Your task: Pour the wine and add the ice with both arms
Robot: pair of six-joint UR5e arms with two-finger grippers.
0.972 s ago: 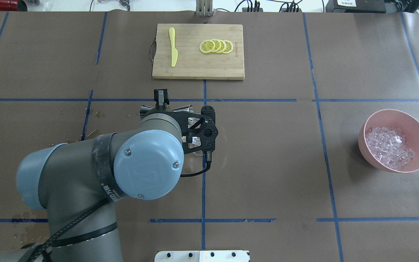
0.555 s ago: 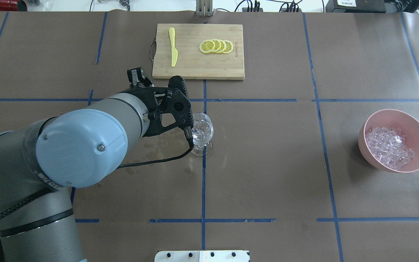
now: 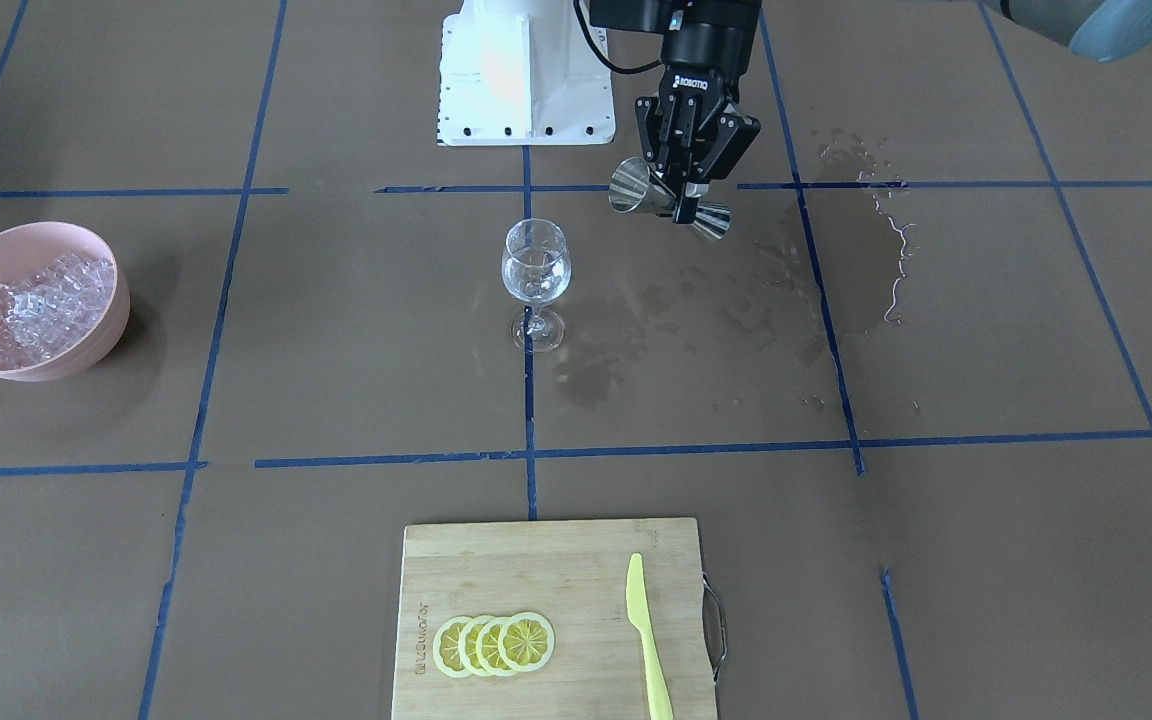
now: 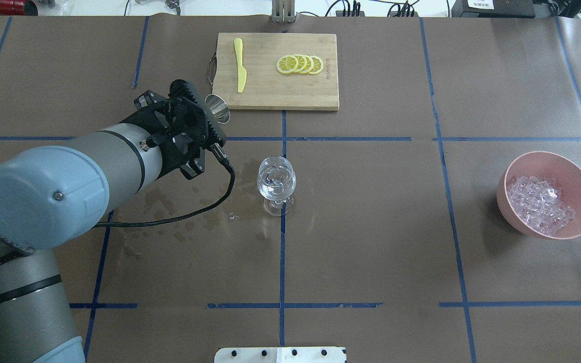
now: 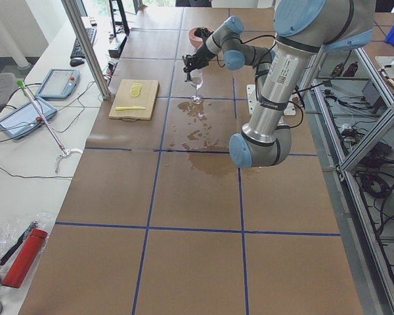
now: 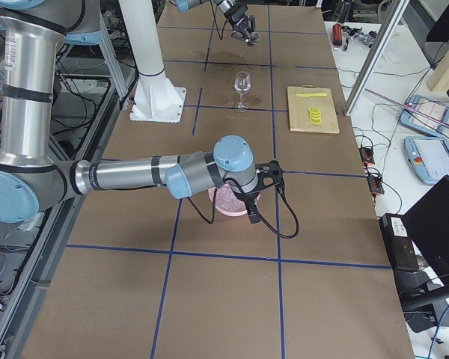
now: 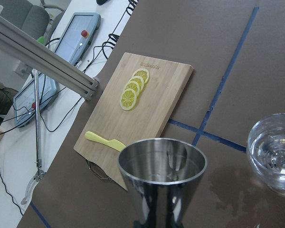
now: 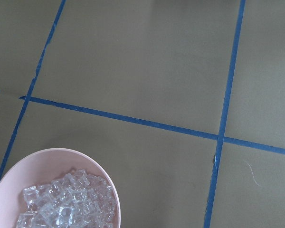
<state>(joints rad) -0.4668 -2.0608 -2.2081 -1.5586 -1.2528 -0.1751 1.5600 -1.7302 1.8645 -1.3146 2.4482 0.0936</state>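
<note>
**Wine in the glass, ice yet to go in**

The pouring half looks done. The wine glass [image 4: 276,184] stands upright on the brown paper at the table's middle, and the left wrist view shows the wine [image 7: 275,159] as a shallow pool of clear liquid in its bowl. I see no cubes in it. The left gripper [image 3: 684,195] is clamped on the waist of a steel jigger [image 3: 631,187], held off the table and tipped nearly on its side. It is apart from the glass, on the robot's left of it. The cup facing the wrist camera looks empty. Dark wet stains [image 3: 656,320] mark the paper beside the glass, so some liquid seems to have missed.

The ice step is what is left. The ice [image 4: 540,204] lies heaped in the pink bowl [image 4: 502,181], well away on the robot's right. The right gripper [image 6: 272,178] shows only in the right side view, close by that bowl, and its claw is released. Its wrist camera looks down on the bowl's edge and shows no fingers. The lemon slices [image 3: 494,643] and yellow plastic knife [image 3: 648,640] lie untouched on the bamboo cutting board [image 3: 556,560].

As for writing, "ROBOTIQ" runs in white down the left gripper's body. The board carries a burnt-in stamp along one edge, too small to read with confidence.
</note>
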